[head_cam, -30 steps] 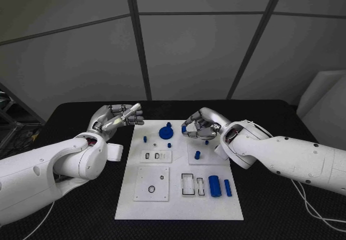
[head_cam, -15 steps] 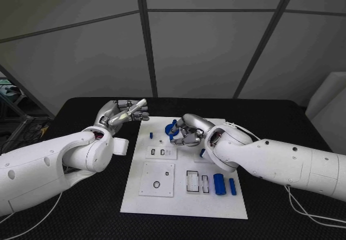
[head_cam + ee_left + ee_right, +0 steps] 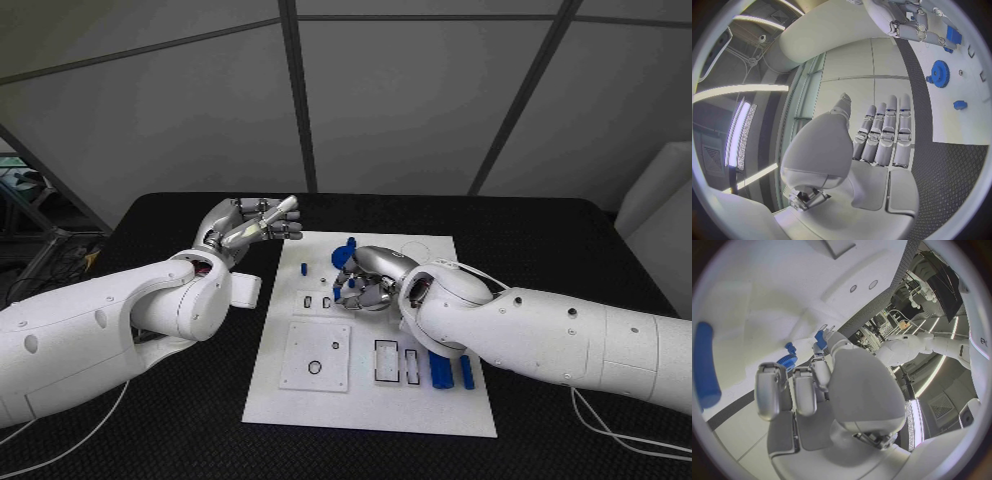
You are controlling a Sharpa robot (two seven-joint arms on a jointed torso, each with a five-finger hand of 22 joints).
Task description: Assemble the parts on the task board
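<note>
The black worktop [image 3: 173, 420] carries the task board [image 3: 368, 395], a long white plate whose long axis runs from the robot's side toward the far wall. On the board, nearest the robot, a square white plate [image 3: 319, 357] holds a small black ring [image 3: 315, 368]; just beside it, further from the left arm, are two narrow rectangular recesses [image 3: 385, 362]. Next to those lie two blue cylinders [image 3: 440, 369], a thick one and a thin one [image 3: 466, 372], both with their long axes parallel to the board's long axis. Toward the far end of the board stands a blue toothed gear [image 3: 343, 255], and a small blue peg [image 3: 304, 269] sits upright near the board's edge on the left arm's side.

The right robot hand [image 3: 365, 285] is low over the middle of the board, fingers curled downward; whether it grips a part cannot be told. The left robot hand [image 3: 253, 226] is raised off the board beside its far corner, fingers straight and apart from the thumb, holding nothing.
</note>
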